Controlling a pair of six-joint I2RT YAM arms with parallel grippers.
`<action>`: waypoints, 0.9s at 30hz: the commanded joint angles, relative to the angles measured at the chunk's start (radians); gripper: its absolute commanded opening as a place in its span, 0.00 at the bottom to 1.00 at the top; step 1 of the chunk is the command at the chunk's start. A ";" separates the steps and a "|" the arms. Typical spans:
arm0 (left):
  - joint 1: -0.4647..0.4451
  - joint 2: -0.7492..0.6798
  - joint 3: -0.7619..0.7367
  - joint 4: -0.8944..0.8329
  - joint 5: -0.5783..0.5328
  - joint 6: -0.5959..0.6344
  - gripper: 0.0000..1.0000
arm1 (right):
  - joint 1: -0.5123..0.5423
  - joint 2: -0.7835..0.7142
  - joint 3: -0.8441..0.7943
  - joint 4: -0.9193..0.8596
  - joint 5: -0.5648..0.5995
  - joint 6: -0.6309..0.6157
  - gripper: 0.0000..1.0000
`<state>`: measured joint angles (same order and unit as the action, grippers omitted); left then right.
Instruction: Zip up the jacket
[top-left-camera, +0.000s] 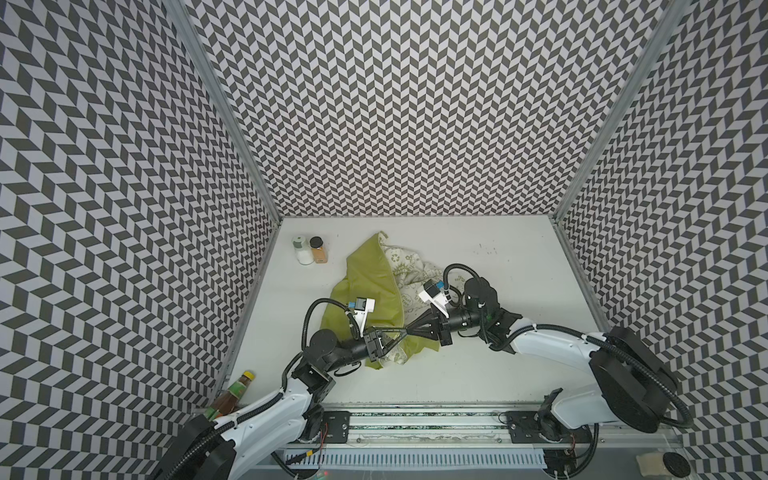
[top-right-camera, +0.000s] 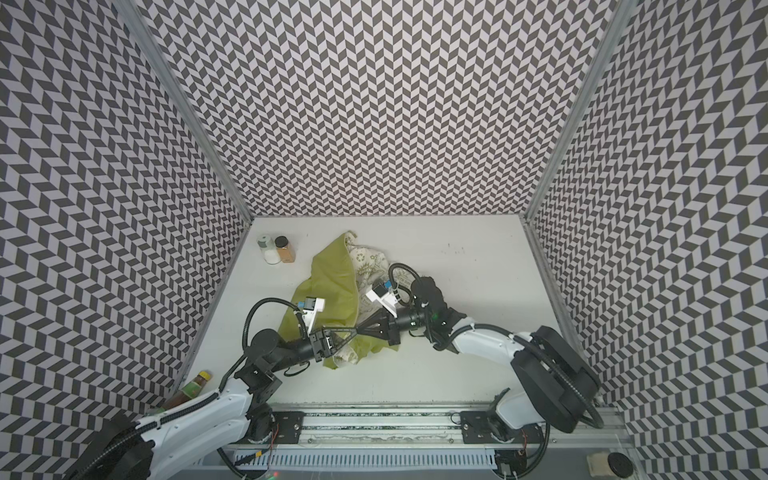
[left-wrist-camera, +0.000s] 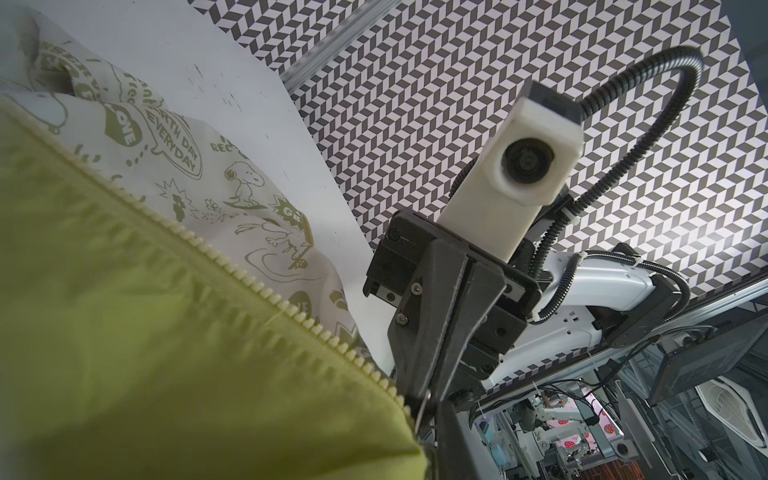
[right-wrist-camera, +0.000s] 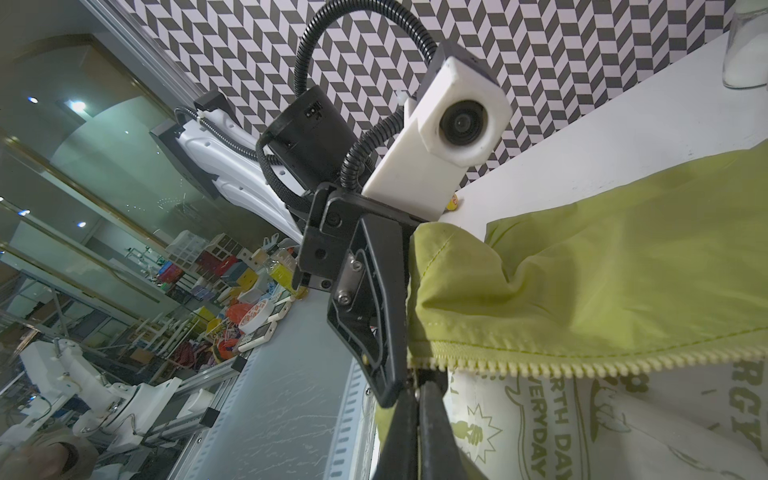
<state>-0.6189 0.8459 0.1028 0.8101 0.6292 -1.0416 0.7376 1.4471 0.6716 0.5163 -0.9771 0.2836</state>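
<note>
Two pincers meet above a white surface (top-left-camera: 478, 365) walled by chevron panels (top-left-camera: 415, 104). Left pincer (top-left-camera: 400, 331) and right pincer (top-left-camera: 411, 331) each clamp the jacket (top-left-camera: 370, 282) at its zip (left-wrist-camera: 232, 266). Lining (left-wrist-camera: 174, 145) reads "DAY EVERYDAY".

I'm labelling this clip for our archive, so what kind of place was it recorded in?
Most likely a robot test cell in a lab: chevron-patterned walls box in a white table, the left arm and right arm share a rail, and another robot arm stands beyond.
</note>
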 joint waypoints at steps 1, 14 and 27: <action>-0.002 -0.019 0.001 0.013 0.008 -0.011 0.18 | 0.012 -0.004 0.022 0.032 0.093 0.025 0.00; 0.024 -0.104 -0.021 -0.079 -0.026 -0.019 0.43 | 0.011 -0.005 0.010 0.043 0.161 0.063 0.00; 0.078 -0.214 -0.032 -0.206 -0.072 -0.035 0.46 | 0.009 -0.019 -0.009 0.046 0.187 0.070 0.00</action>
<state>-0.5518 0.6468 0.0673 0.6422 0.5739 -1.0721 0.7494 1.4467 0.6697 0.5171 -0.8089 0.3462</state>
